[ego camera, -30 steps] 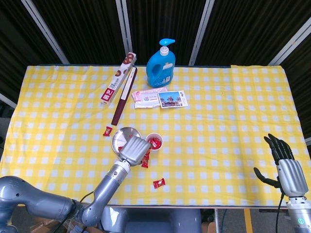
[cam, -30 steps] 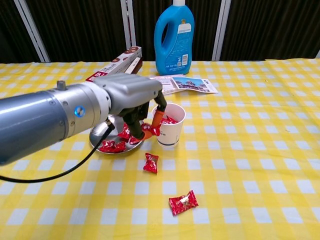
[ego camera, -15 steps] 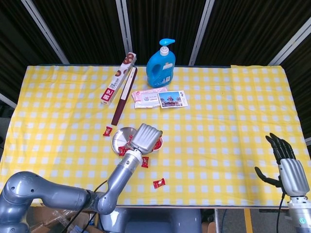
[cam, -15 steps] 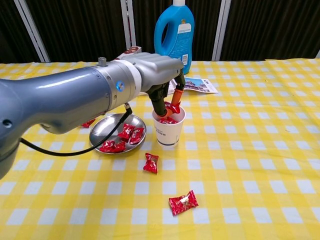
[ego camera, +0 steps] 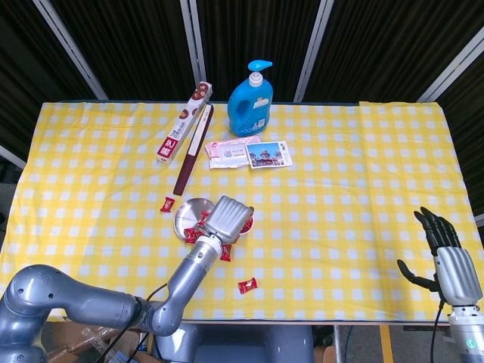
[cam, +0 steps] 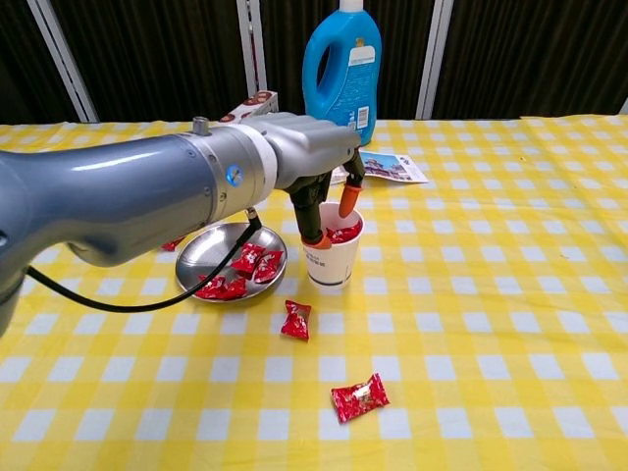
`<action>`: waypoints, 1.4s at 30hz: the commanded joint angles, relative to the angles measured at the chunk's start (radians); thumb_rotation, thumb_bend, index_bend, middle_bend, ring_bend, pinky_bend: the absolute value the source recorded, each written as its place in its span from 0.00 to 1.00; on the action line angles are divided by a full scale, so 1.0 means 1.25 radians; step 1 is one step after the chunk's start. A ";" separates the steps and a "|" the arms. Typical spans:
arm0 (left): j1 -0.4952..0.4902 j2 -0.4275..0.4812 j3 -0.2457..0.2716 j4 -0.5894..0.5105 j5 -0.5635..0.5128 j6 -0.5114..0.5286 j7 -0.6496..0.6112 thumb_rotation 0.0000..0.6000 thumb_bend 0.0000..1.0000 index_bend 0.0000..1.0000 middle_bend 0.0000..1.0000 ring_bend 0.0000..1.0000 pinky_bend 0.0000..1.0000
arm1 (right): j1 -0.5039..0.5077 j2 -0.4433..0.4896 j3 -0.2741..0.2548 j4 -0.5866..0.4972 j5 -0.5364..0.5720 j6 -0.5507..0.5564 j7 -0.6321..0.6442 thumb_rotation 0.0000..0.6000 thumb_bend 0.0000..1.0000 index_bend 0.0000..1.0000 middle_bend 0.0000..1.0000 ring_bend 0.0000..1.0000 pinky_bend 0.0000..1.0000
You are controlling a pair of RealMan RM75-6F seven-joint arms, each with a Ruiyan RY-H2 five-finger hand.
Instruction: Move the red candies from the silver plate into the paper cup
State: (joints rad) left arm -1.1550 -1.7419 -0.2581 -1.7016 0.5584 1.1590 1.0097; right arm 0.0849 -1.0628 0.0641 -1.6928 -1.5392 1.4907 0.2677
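Candy dropped from left hand (cam: 319, 191) into paper cup (cam: 332, 257); silver plate (cam: 201, 257) holds several.

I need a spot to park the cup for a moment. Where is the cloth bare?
The widest bare cloth lies right of the paper cup, toward the idle right hand. It is crowded near the silver plate, the left hand and two loose candies in front. The blue bottle and packets fill the back centre.

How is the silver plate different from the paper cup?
The silver plate is flat, shiny metal; the paper cup is tall, white paper. The plate sits left of the cup. The left hand hangs over the cup, not the plate. Both hold red candies and stand on the yellow checked cloth.
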 commanded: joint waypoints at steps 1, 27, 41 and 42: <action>0.023 0.063 0.059 -0.071 0.078 -0.041 -0.030 1.00 0.23 0.45 0.99 1.00 1.00 | 0.001 -0.002 0.000 0.000 0.003 -0.003 -0.006 1.00 0.36 0.00 0.00 0.00 0.00; -0.039 0.030 0.148 0.008 0.128 -0.175 -0.037 1.00 0.25 0.43 0.98 1.00 1.00 | 0.000 -0.003 0.000 0.001 0.002 -0.003 -0.008 1.00 0.36 0.00 0.00 0.00 0.00; -0.034 0.012 0.177 0.073 0.109 -0.171 -0.053 1.00 0.25 0.41 0.98 1.00 1.00 | 0.001 -0.005 0.000 0.000 0.002 -0.005 -0.015 1.00 0.36 0.00 0.00 0.00 0.00; -0.034 0.010 0.178 0.080 0.109 -0.173 -0.056 1.00 0.25 0.41 0.98 1.00 1.00 | 0.001 -0.004 0.000 0.000 0.003 -0.005 -0.015 1.00 0.36 0.00 0.00 0.00 0.00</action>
State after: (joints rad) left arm -1.1993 -1.7263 -0.0376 -1.6075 0.6947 0.9440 0.9447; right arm 0.0857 -1.0681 0.0638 -1.6927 -1.5360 1.4849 0.2485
